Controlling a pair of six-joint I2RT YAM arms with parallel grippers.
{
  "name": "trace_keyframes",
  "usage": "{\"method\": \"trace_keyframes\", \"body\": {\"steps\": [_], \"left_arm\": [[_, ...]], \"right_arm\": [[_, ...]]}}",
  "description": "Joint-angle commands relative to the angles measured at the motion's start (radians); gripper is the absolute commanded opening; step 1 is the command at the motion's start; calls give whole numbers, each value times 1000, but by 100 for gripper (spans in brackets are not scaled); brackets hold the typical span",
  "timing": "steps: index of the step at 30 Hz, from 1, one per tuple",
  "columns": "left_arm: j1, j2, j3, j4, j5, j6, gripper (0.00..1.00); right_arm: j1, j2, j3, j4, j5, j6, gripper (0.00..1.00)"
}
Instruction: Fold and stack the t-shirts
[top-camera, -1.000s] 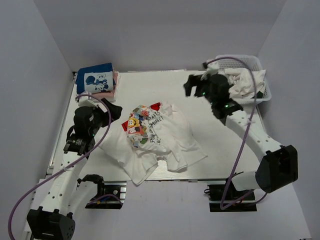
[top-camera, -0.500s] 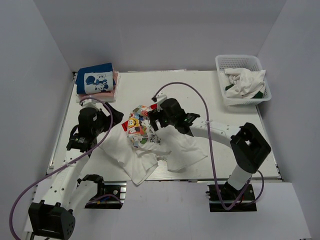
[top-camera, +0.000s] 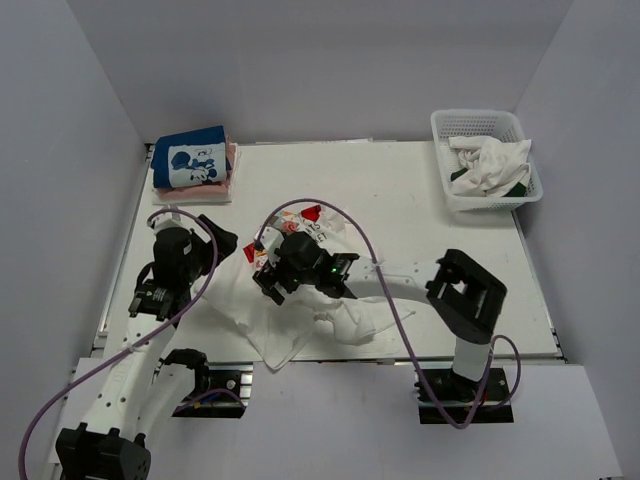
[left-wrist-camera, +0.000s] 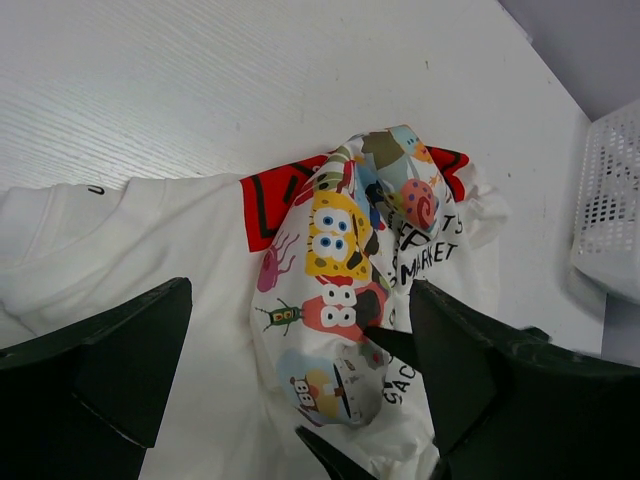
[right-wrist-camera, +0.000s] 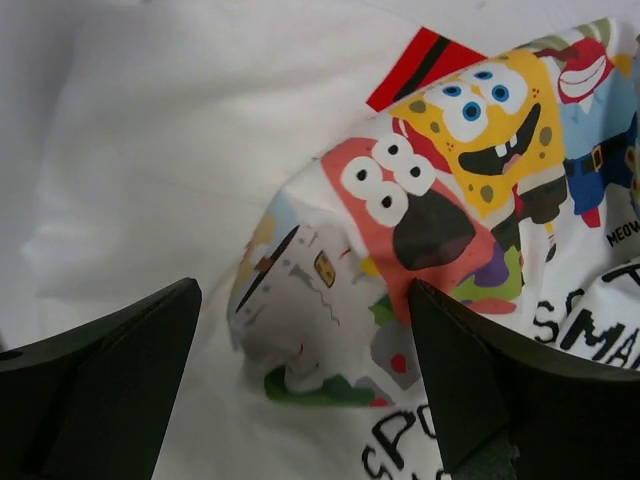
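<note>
Checking in on the rig. The cartoon-print t-shirt (top-camera: 345, 312) is lying crumpled on the table (top-camera: 420, 200), a bit left of the middle. The colourful print is bunched up on its left side, and the plain white cloth spreads out to the right and down to the near edge.

The right gripper (top-camera: 268, 285) is reached way over to the left and sits right above that printed bunch. Its jaws are spread wide and just starting to close on it. I can't tell from the wrist view whether the tips touch the cloth.

The left gripper (top-camera: 222, 240) is just left of the shirt and points at it. It's spread wide too and isn't holding anything.

In the far left corner the blue mouse-panel shirt (top-camera: 190, 160) is folded and sitting on top of the pink shirt (top-camera: 232, 160).

Over at the far right, the white mesh basket (top-camera: 480, 118) has the plain white shirt (top-camera: 490, 160) heaped in it, with a bit of the dark green shirt (top-camera: 456, 176) peeking out underneath.
</note>
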Motion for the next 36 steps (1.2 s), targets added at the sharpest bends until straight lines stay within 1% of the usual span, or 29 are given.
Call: {"method": "trace_keyframes", "body": {"steps": [1, 2, 3, 4, 5, 6, 7, 8, 9, 10, 11, 12, 14, 15, 16, 18, 19, 21, 22, 23, 24, 25, 26, 27, 28, 30, 31, 34, 36], "left_arm": [[-3, -22, -2, -32, -29, -25, 100], [-3, -22, -2, -32, -29, -25, 100], [-3, -22, 9, -32, -38, -25, 100], [-3, -22, 9, -32, -38, -25, 100], [-3, -22, 18, -32, -38, -25, 100], [-3, -12, 18, -32, -38, -25, 100], [-3, -12, 18, -32, -38, -25, 100], [-3, -3, 30, -32, -38, -25, 100], [-3, -3, 41, -32, -38, -25, 100], [-3, 6, 41, -43, -47, -25, 100], [-3, 6, 41, -43, -47, -25, 100], [-3, 18, 50, -43, -47, -25, 100], [-3, 27, 50, -43, -47, -25, 100], [-3, 28, 50, -43, -47, -25, 100], [-3, 37, 50, -43, -47, -25, 100], [-3, 56, 41, -32, -37, -16, 100], [-3, 57, 41, -32, -37, -16, 100], [-3, 72, 41, -32, -24, -6, 100], [-3, 98, 41, -32, -24, -6, 100], [-3, 107, 41, -32, -24, -6, 100], [-3, 116, 41, -32, -24, -6, 100], [-3, 117, 41, -32, -24, -6, 100], [-3, 141, 41, -32, -35, -6, 100], [-3, 141, 50, -32, -35, 3, 100], [-3, 156, 50, -32, -35, 3, 100], [-3, 172, 60, -32, -35, 3, 100], [-3, 185, 60, -32, -35, 12, 100], [-3, 208, 60, -41, -46, 12, 100], [-3, 218, 60, -41, -46, 12, 100]], "right_arm": [[4, 100, 81, -42, 114, -41, 90], [7, 111, 90, -42, 145, -41, 85], [13, 114, 89, -42, 187, -38, 76], [15, 113, 87, -38, 265, -27, 61], [13, 101, 87, -24, 310, -16, 1], [1, 66, 81, -21, 397, 22, 0], [-3, 44, 81, 3, 488, 21, 0], [-20, -3, 78, 13, 523, -1, 0], [-40, -57, 84, 36, 604, -34, 0], [-65, -85, 90, 45, 626, -48, 0], [-82, -158, 105, 77, 645, -77, 0], [-94, -180, 112, 95, 680, -108, 0], [-169, -247, 133, 161, 700, -165, 0], [-192, -257, 165, 169, 727, -179, 0], [-267, -263, 187, 172, 749, -214, 0], [-347, -269, 257, 159, 749, -232, 0], [-371, -265, 326, 169, 752, -255, 0], [-477, -239, 372, 188, 752, -289, 0], [-500, -228, 456, 188, 755, -295, 0], [-578, -216, 486, 191, 758, -315, 0], [-600, -205, 516, 191, 758, -317, 0], [-628, -164, 621, 182, 754, -318, 0], [-701, -150, 653, 180, 749, -317, 0], [-726, -119, 688, 172, 736, -315, 0], [-746, -81, 799, 160, 732, -311, 0], [-828, -16, 884, 114, 696, -292, 0], [-867, 26, 1031, 93, 688, -285, 0], [-941, 146, 1137, 102, 660, -303, 0], [-991, 171, 1135, 102, 605, -296, 0]]}}
